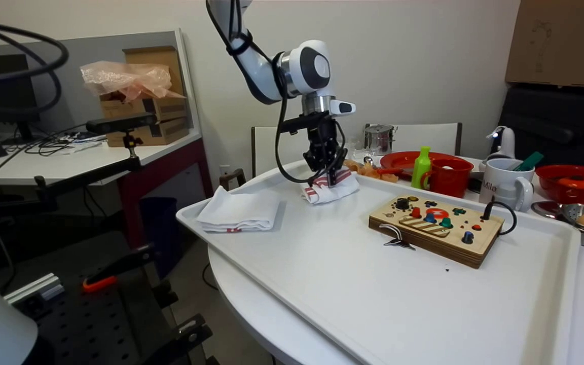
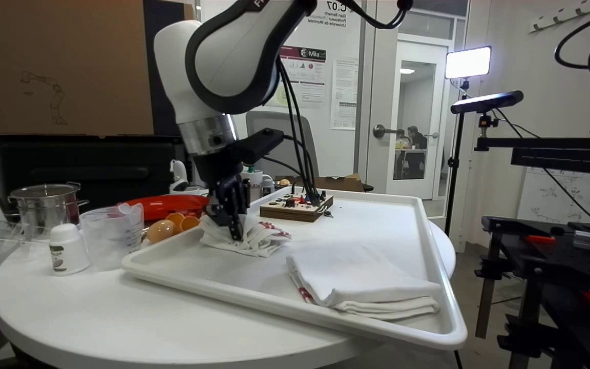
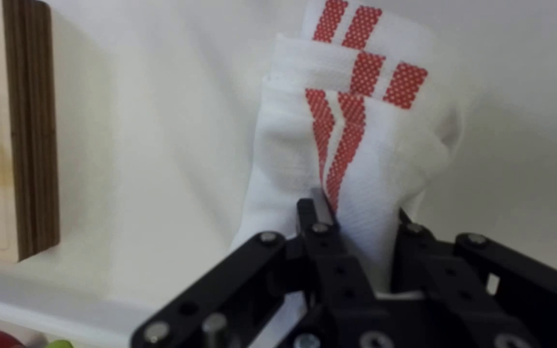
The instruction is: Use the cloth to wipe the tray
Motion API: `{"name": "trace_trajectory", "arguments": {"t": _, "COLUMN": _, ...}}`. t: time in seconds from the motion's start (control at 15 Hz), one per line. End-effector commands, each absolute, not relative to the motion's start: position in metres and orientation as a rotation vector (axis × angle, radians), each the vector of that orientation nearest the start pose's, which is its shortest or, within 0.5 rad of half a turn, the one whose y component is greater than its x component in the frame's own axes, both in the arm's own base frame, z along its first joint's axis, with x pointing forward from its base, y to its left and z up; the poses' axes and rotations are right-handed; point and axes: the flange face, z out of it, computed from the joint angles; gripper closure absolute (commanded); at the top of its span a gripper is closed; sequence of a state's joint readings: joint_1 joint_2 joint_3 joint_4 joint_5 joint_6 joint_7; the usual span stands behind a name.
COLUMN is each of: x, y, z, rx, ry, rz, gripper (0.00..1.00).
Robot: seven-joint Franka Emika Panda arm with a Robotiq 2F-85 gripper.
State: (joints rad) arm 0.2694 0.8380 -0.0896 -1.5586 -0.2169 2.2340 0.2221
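White and round, the table (image 2: 172,328) stands before a plain pale wall (image 1: 398,61), and a white tray (image 1: 322,284) lies on it with one corner jutting past the edge. In an exterior view, the cloth (image 1: 340,190) rests on the tray's far side, close to the rim, below the robot arm (image 1: 299,63). It is white, creased and bunched. Seen from the wrist, its end spreads into layers set like uneven steps, each crossed by a pair of red bands with pale flecks in the weave; on the top layer the bands run together into a crease. The gripper (image 3: 363,217) is clenched on the cloth, a fold of it pinched between the black fingers (image 3: 322,241). To the left of this bundle, apart from it, lies a second cloth (image 1: 241,210), folded flat, a little red showing at its near edge. To the right sits a thick wooden board (image 1: 436,233) with coloured knobs, and past the far rim stand a green bottle (image 1: 422,167) and a red mug (image 1: 451,177).
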Motion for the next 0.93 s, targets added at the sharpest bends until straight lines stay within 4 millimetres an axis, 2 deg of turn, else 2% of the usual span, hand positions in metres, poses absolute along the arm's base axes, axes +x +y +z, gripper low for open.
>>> {"name": "trace_trajectory", "arguments": {"t": 0.0, "x": 0.655, "y": 0.102, "z": 0.119, "rx": -3.366, "ry": -0.096, "rz": 0.262, "gripper": 0.94}}
{"name": "trace_trajectory", "arguments": {"t": 0.27, "x": 0.638, "y": 0.086, "z": 0.113, "rx": -3.324, "ry": 0.047, "rz": 0.305, "gripper": 0.94}}
{"name": "trace_trajectory", "arguments": {"t": 0.47, "x": 0.625, "y": 0.074, "z": 0.115, "rx": -3.297, "ry": 0.161, "rz": 0.325, "gripper": 0.94}}
{"name": "trace_trajectory", "arguments": {"t": 0.87, "x": 0.618, "y": 0.094, "z": 0.131, "rx": -3.24, "ry": 0.172, "rz": 0.245, "gripper": 0.94}}
